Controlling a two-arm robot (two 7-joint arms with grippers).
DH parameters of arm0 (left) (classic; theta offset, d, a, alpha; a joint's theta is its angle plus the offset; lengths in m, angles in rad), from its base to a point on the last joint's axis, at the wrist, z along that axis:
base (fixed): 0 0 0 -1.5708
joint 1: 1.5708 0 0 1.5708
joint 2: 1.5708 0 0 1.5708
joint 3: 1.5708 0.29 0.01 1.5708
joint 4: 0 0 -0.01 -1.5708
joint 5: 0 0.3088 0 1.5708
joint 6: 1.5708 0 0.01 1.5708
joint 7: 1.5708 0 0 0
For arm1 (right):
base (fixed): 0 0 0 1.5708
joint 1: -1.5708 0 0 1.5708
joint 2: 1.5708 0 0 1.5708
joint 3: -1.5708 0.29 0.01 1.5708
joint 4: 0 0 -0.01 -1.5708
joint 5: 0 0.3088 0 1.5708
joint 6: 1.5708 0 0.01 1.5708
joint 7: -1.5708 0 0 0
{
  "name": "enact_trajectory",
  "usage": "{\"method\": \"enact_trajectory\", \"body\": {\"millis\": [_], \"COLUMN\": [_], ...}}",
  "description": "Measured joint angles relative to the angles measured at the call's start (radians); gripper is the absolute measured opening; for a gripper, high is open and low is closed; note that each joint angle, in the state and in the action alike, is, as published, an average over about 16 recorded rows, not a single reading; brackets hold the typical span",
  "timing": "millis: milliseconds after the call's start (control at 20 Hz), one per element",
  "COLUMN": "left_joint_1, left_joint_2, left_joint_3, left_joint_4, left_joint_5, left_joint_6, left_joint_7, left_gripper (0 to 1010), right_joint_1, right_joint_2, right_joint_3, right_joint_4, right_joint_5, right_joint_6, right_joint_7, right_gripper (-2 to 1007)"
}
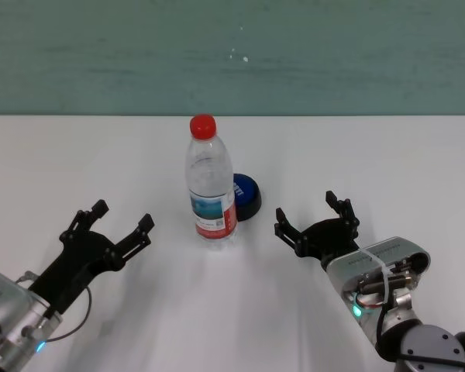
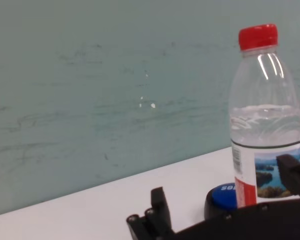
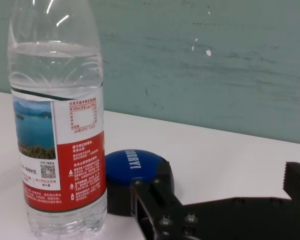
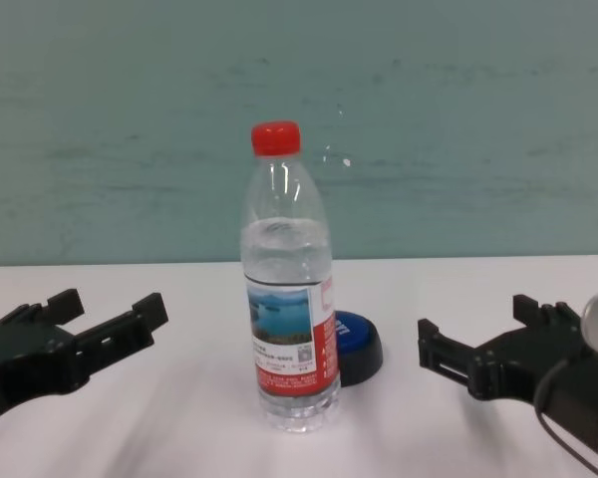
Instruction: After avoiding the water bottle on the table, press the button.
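The water bottle (image 1: 210, 186) stands upright in the middle of the white table (image 1: 387, 155), with a red cap and red-and-white label. It also shows in the left wrist view (image 2: 265, 120), right wrist view (image 3: 57, 120) and chest view (image 4: 287, 289). The blue-topped button (image 1: 246, 195) sits just behind and to the right of the bottle, partly hidden by it; it also shows in the right wrist view (image 3: 137, 177) and chest view (image 4: 357, 347). My left gripper (image 1: 122, 218) is open and empty, left of the bottle. My right gripper (image 1: 311, 217) is open and empty, right of the button.
A teal wall (image 1: 232, 54) runs behind the table's far edge. Nothing else stands on the table.
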Motion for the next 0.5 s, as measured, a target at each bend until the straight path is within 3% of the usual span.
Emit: {"method": "enact_trajectory", "body": {"millis": [500], "left_joint_1": [0.0], "left_joint_2": [0.0], "left_joint_3": [0.0], "left_joint_4": [0.0], "left_joint_5": [0.0], "left_joint_6": [0.0], "left_joint_7": [0.0], "left_gripper": [1010], "right_joint_1": [0.001], "right_joint_2": [0.001], "right_joint_3": [0.0], "right_joint_4": [-0.001], "right_joint_5": [0.0], "right_joint_6": [0.002], "right_joint_7": [0.001], "right_gripper": [1004]}}
